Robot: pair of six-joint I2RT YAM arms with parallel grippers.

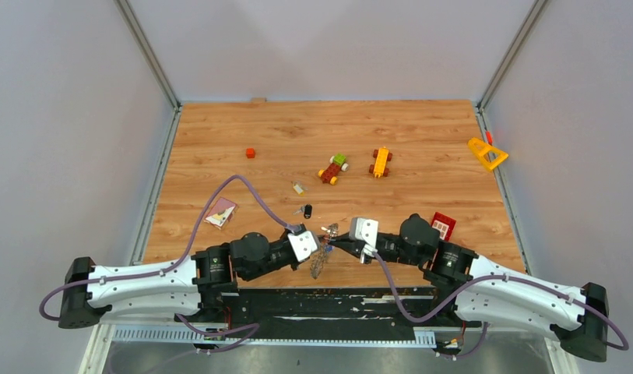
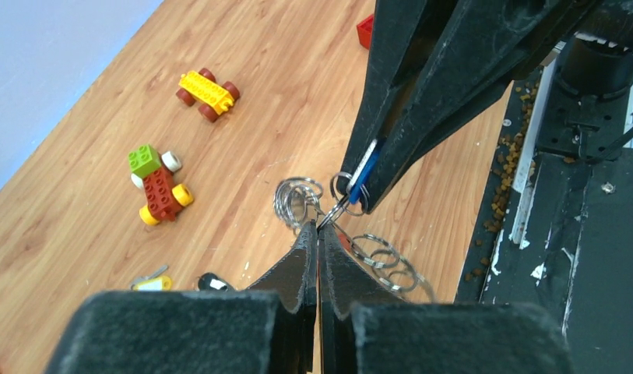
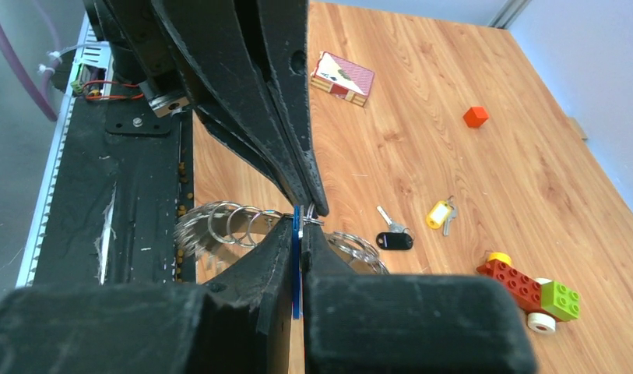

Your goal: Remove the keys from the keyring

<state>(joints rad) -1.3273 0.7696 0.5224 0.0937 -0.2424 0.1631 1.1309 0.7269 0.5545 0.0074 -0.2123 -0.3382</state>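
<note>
Above the near middle of the wooden bench (image 1: 422, 132), the left gripper (image 2: 318, 231) is clamped shut on a chain of silver wire keyrings (image 2: 297, 199), held up between the two arms. The right gripper (image 3: 299, 227) pinches a blue-headed key (image 3: 296, 265) joined to those rings. A black-headed key (image 3: 393, 240) and a yellow-tagged key (image 3: 437, 213) lie on the bench a little farther out.

The left arm (image 1: 142, 284) and right arm (image 1: 523, 300) are wearing white shells between black rounded joint housings. Purple-grey cables (image 1: 247, 185) are looping off them, and the left gripper (image 2: 318, 232) is showing matte black, scuffed tapered fingers (image 2: 296, 273).
</note>
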